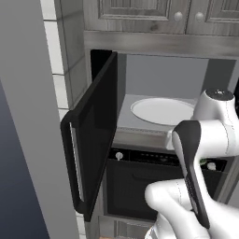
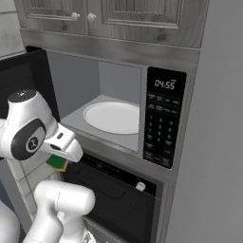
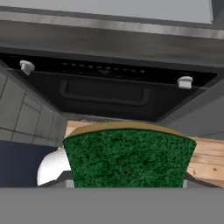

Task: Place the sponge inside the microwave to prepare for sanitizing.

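Green block: the sponge, scouring face toward the hand camera, low centre of the hand view; a green corner also peeps under the white wrist at lower left of the right base view.
Pincer: gripper closed on the sponge at about half spread, the block's own width keeping the jaws apart.
Carry height: sponge is below the cavity sill, level with the oven's knob row; judged a lift and forward reach are yet to come.
Oven: black oven with two pale knobs, upper half of the hand view, directly beneath the cavity.
Microwave: microwave, centre right of the right base view; door swung wide at left of the left base view, leaving entry free.
Turntable: pale round turntable, bare, likely set-down spot.
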